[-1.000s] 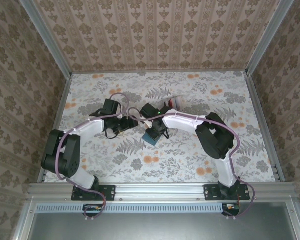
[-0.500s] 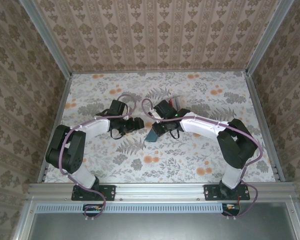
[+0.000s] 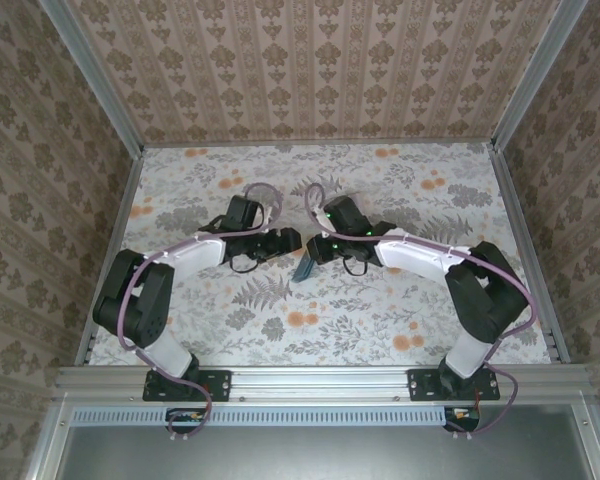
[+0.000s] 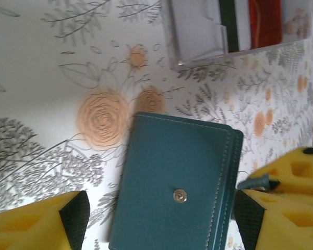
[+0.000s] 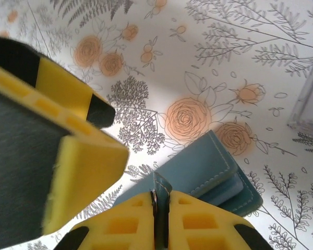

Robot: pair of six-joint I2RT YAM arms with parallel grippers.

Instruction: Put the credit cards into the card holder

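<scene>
The left arm has reached farther across the bench (image 4: pixel 41 78), right jaws pinching the holder's (image 4: pixel 177 177) flap mid-bench, left jaws wide astride it, cards (image 4: pixel 265 21) waiting in the tray (image 4: pixel 198 47), none loaded yet.

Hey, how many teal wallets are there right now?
1. The flat teal-blue folding wallet is held up over the floral table beside the pale grey slotted tray, its flap pinched by the right gripper. Another could hide under the arms.
</scene>
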